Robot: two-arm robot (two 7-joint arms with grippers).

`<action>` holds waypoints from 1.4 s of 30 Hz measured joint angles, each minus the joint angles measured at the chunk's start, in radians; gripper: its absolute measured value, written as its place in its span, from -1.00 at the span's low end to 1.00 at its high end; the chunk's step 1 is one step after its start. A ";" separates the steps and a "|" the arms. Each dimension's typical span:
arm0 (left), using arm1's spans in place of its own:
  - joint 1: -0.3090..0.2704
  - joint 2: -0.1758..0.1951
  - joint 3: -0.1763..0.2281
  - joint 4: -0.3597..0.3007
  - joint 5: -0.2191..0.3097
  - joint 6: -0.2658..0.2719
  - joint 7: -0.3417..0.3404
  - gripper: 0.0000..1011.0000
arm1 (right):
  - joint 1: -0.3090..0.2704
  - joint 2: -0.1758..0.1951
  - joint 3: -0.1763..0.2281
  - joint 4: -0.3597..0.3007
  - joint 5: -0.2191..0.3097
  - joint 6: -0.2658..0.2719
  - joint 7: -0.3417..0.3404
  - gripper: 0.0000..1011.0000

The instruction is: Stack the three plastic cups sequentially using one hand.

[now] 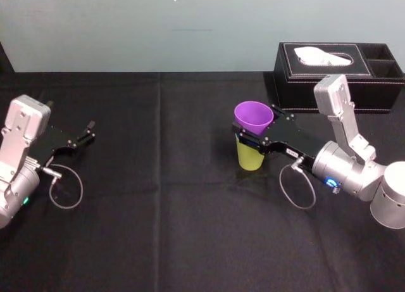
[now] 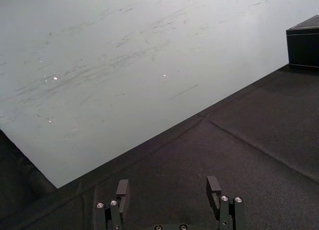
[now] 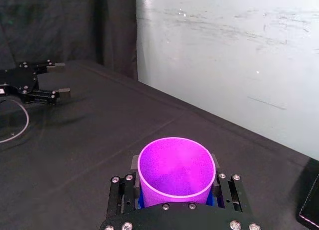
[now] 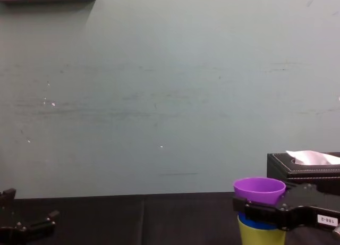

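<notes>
In the head view, the right arm comes in from the lower right of the frame, and the right gripper (image 1: 258, 130) sits a little right of centre. Its fingers are clamped on either side of the purple cup (image 1: 254, 116), well below the flared rim. The purple cup stands upright, nested in the blue cup (image 4: 254, 222), which shows in the chest view as a thin band under the jaws. The blue cup in turn sits inside the yellow-green cup (image 1: 249, 159). The yellow-green cup's base appears to rest on the black tablecloth (image 1: 190, 228). The three cups form one stack, right of centre in the head view and at the lower right of the chest view.

At the left edge of the head view, well apart from the stack, the left gripper (image 1: 84, 135) hangs low over the cloth, its fingers (image 2: 122, 189) spread apart with nothing between them.

Farther back, at the upper right, a black tissue box (image 1: 316, 83) stands with a white tissue (image 1: 319, 56) poking from its top. Behind it rises the pale wall (image 1: 158, 26).
</notes>
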 joint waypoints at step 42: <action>0.000 0.000 0.000 0.000 0.000 0.000 0.000 1.00 | -0.084 0.013 0.053 -0.129 0.008 -0.033 -0.059 0.98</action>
